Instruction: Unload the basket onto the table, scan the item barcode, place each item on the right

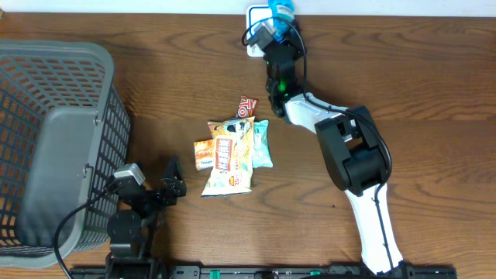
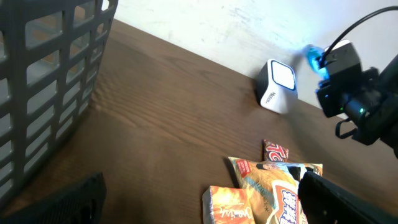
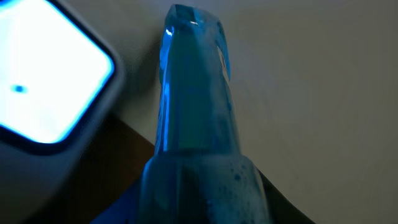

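Now, overhead: the right gripper (image 1: 279, 28) reaches to the table's far edge, closed on a blue bottle (image 1: 280, 11) held just beside the white scanner (image 1: 254, 14). The left gripper (image 1: 171, 184) sits wide open and empty near the grey basket (image 1: 46, 70). A pile of 4 or so snack packets (image 1: 231, 151) lies between the arms (none of them picked up yet).

From the left wrist, the blue bottle (image 2: 311, 57) sticks out of the right claw, close to the scanner (image 2: 277, 87) and its lit window.

From the right wrist, the bottle (image 3: 196, 118) fills the middle with the lit window (image 3: 43, 81) at left; no barcode shows.

As I judge it, picking and carrying are done and this 1 item is being presented. A confirmed read is still to come, and so is the pile.
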Controlling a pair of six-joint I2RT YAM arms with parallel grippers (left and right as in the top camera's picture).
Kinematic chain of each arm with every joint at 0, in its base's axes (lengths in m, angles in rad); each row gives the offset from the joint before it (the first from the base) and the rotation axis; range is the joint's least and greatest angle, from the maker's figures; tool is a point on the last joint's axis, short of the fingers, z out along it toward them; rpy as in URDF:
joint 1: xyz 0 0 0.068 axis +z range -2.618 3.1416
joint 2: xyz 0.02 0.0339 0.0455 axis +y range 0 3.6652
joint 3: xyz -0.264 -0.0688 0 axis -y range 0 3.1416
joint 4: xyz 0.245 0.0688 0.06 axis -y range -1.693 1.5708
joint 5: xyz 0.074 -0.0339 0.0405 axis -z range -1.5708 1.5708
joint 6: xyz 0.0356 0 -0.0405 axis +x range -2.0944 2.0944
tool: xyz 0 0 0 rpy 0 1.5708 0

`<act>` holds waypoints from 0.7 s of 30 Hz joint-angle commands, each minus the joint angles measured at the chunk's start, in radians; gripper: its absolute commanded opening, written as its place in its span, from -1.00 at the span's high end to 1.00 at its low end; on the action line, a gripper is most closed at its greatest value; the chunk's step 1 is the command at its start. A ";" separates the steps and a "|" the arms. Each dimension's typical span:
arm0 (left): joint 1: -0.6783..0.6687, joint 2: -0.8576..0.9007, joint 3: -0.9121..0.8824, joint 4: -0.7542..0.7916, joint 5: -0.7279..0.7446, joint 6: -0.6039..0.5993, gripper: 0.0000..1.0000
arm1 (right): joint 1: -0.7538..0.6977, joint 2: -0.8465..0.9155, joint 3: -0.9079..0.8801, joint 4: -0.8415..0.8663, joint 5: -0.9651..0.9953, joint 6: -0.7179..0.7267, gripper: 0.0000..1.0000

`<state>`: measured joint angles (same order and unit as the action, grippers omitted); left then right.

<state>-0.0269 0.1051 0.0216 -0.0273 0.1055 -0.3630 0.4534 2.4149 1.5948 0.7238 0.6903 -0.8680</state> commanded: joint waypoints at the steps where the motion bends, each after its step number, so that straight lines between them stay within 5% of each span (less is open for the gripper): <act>1: 0.004 0.000 -0.018 -0.032 0.009 -0.009 -0.96 | -0.050 -0.053 0.050 0.024 0.283 -0.004 0.98; 10: 0.004 0.000 -0.018 -0.032 0.009 -0.009 -0.96 | -0.284 -0.064 0.045 -0.094 0.567 -0.030 0.98; 21: 0.004 0.000 -0.018 -0.032 0.009 -0.009 -0.96 | -0.621 -0.064 0.044 -0.571 0.270 0.013 0.98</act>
<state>-0.0269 0.1051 0.0216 -0.0273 0.1059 -0.3626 -0.1276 2.4077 1.6138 0.2081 1.0767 -0.8967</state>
